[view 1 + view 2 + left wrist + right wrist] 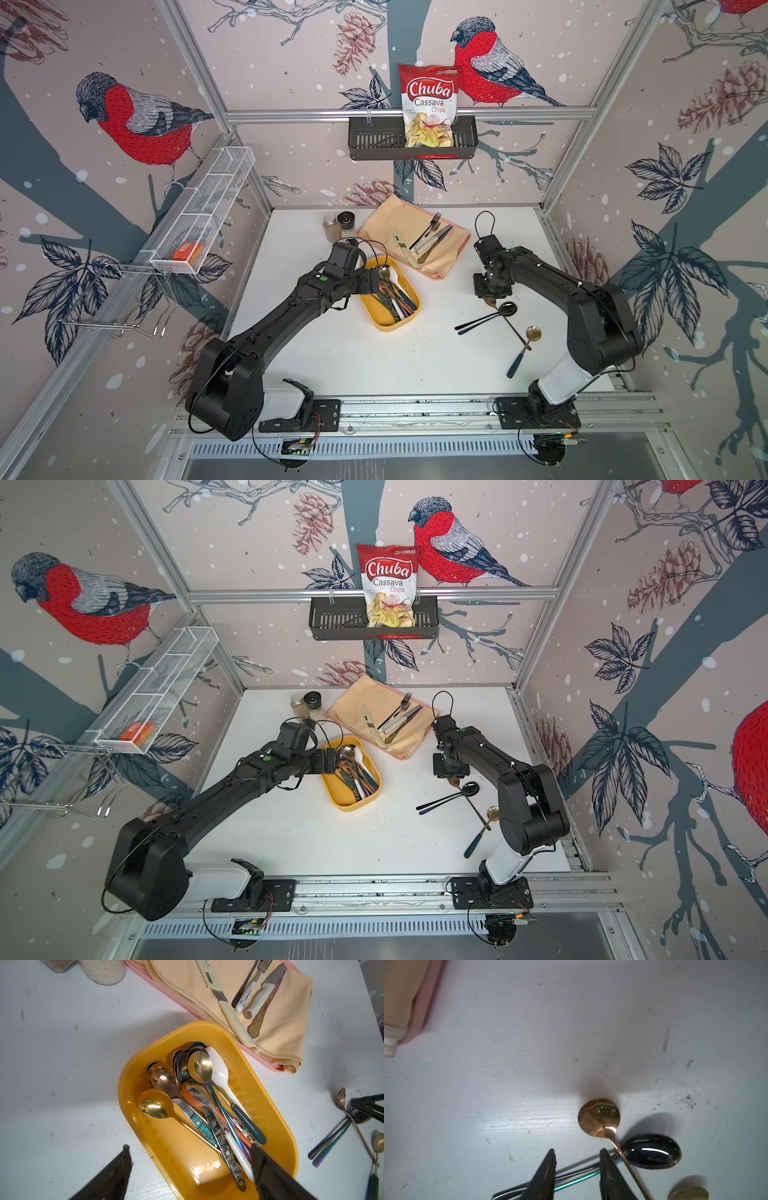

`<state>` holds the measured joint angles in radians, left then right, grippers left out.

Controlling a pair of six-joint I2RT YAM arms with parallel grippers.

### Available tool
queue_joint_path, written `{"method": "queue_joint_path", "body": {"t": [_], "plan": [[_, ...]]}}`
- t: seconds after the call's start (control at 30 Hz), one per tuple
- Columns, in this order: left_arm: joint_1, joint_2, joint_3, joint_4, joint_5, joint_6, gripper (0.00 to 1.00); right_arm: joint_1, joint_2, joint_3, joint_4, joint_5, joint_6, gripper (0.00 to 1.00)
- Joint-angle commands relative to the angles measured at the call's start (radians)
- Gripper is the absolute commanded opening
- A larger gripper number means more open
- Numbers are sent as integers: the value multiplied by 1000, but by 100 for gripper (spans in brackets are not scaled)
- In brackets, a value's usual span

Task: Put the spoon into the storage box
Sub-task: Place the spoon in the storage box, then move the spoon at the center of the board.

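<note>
My right gripper point(577, 1153) hangs low over the table point(529, 1043), half open and holding nothing; the copper spoon point(599, 1119) lies just ahead of its tips, bowl in front, the long handle running back close beside one finger point(610, 1174), not between the two. Thin handles of two dark spoons point(652, 1151) lie under the gap instead, so I judge I must shift sideways before closing. The yellow storage box point(182, 1153) is well apart on my left, under my wide-open, empty left gripper point(189, 1147), with many spoons point(204, 1068) in it.
</note>
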<state>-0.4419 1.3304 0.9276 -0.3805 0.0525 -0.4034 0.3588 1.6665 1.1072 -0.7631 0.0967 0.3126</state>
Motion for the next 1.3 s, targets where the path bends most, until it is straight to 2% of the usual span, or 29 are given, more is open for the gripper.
{"method": "queue_joint_path", "body": {"t": [0.0, 0.8, 1.27], "plan": [[-2, -8, -4, -19, -13, 2, 91, -14, 16, -11, 10, 5, -12, 38], [-3, 5, 1, -34, -19, -16, 91, -89, 42, -96, 77, -5, -62, 39], [-1, 9, 2, -35, -25, -21, 91, -90, 69, -96, 84, -54, -67, 31]]}}
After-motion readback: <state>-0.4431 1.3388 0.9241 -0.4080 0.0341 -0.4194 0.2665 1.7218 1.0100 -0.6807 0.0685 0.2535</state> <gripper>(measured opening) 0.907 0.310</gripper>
